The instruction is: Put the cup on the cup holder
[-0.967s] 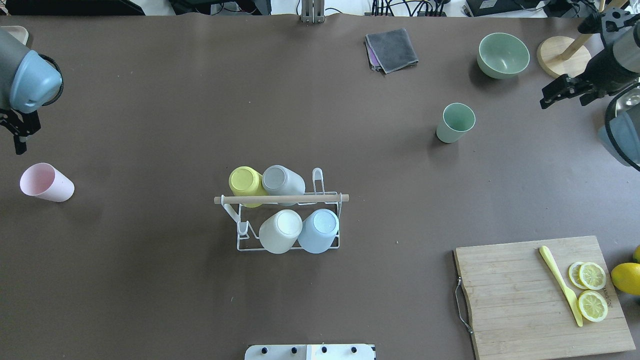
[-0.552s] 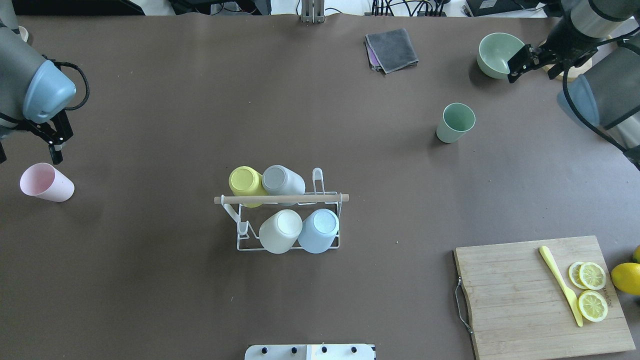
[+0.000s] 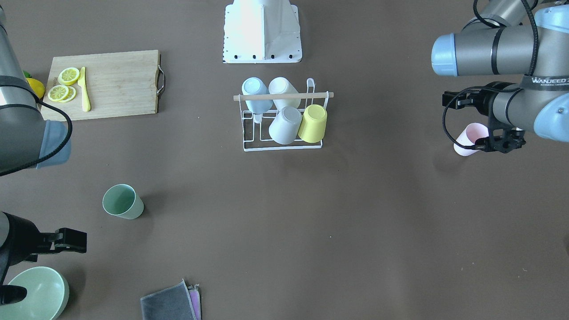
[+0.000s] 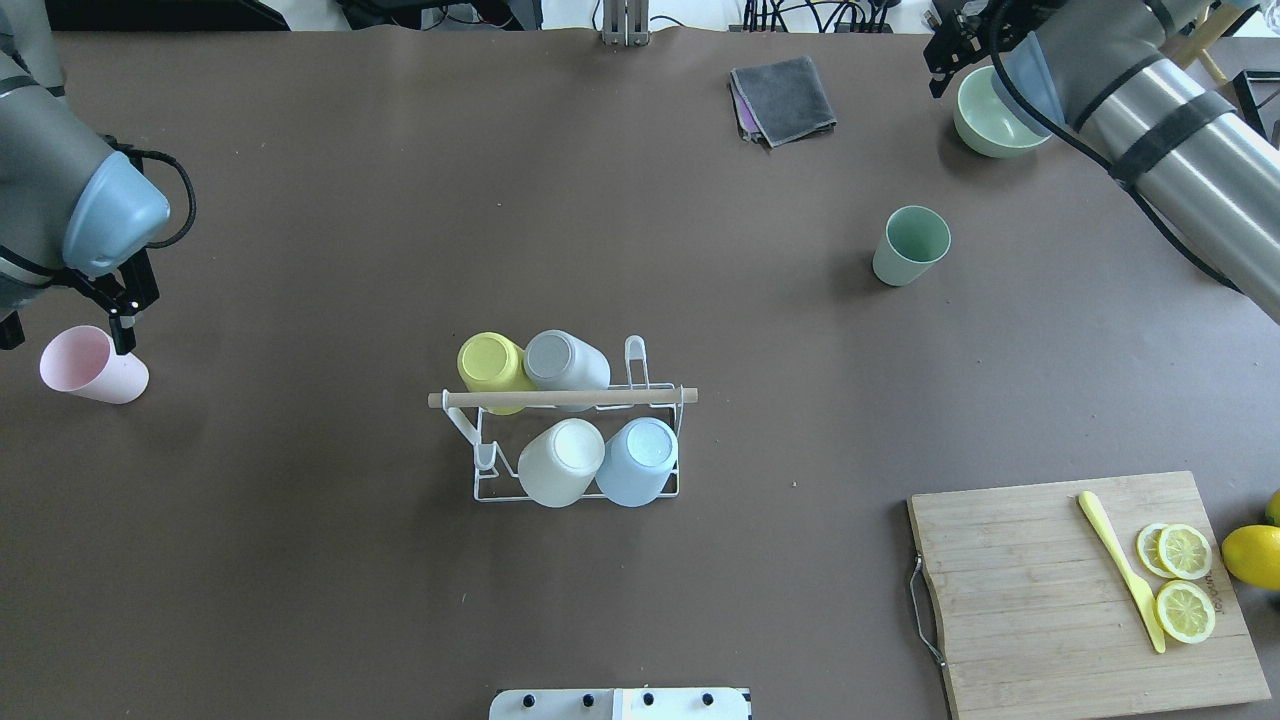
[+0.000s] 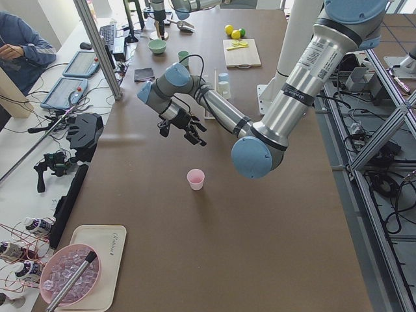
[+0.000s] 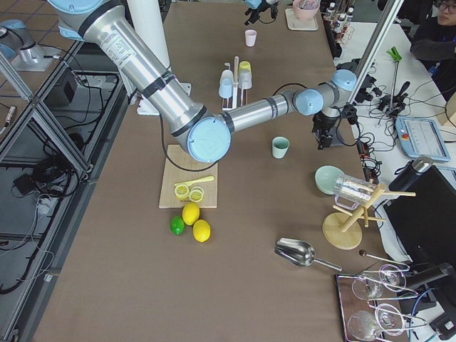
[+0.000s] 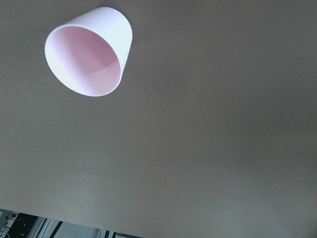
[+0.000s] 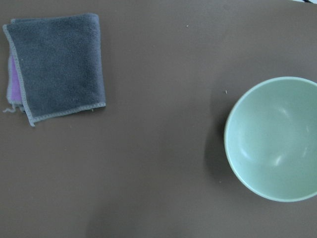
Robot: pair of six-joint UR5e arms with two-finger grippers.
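Observation:
The cup holder (image 4: 480, 494), a white wire rack with a wooden dowel (image 4: 563, 398), stands mid-table and carries yellow, grey, white and light blue cups upside down. It also shows in the front view (image 3: 282, 148). A pink cup (image 4: 90, 365) stands upright at the left; my left gripper (image 4: 66, 322) hangs open just above and beyond it, touching nothing. The left wrist view shows the pink cup (image 7: 89, 52) at upper left. A green cup (image 4: 910, 245) stands at the right. My right gripper (image 4: 942, 58) is open over the far edge, by the green bowl (image 4: 995, 120).
A folded grey cloth (image 4: 783, 98) lies at the far side. A cutting board (image 4: 1040, 590) with lemon slices and a yellow knife (image 4: 1120, 570) sits front right, with a lemon (image 4: 1250, 555) beside it. A wooden mug tree (image 6: 342, 228) stands to the right of the bowl.
My left gripper has come in from the left edge to just above the pink cup. My right arm has swung from the right edge to the far side, over the green bowl.

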